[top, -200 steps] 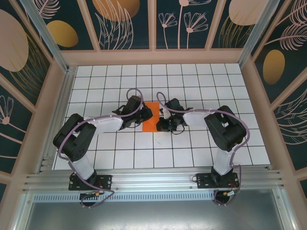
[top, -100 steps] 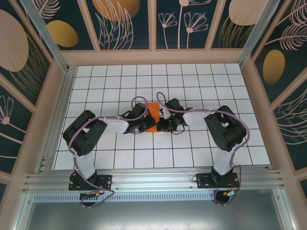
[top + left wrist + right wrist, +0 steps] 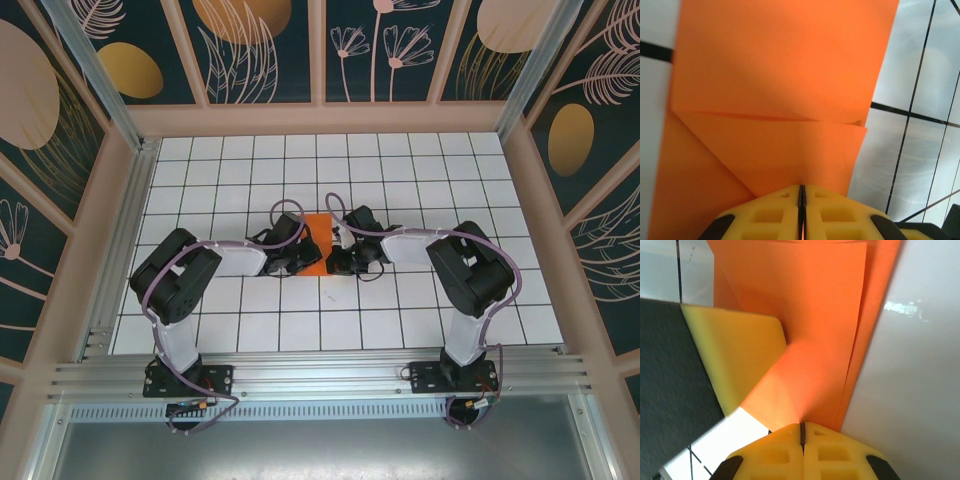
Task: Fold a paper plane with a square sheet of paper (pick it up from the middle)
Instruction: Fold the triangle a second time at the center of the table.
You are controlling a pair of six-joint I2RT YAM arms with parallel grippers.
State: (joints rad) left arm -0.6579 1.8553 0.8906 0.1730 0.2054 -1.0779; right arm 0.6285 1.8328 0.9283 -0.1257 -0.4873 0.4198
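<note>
The square sheet of paper (image 3: 318, 232) is bright orange and lies partly folded in the middle of the tiled table. In the left wrist view the sheet of paper (image 3: 780, 75) shows layered flaps and a diagonal crease. My left gripper (image 3: 801, 187) is slightly open over the paper, with a sliver of orange between the yellow tips. From above, the left gripper (image 3: 308, 260) sits on the sheet's left side and the right gripper (image 3: 335, 260) on its right side. In the right wrist view my right gripper (image 3: 801, 425) is shut, its tips against the paper (image 3: 815, 315), beside the left gripper's yellow finger (image 3: 735, 355).
The white gridded table (image 3: 400, 310) is ringed by wooden walls. An aluminium rail (image 3: 320, 375) runs along the near edge, where both arm bases are bolted. Open tiles lie in front of and behind the sheet.
My left arm has come down, and its gripper now sits over the sheet's left part. The right arm has not moved.
</note>
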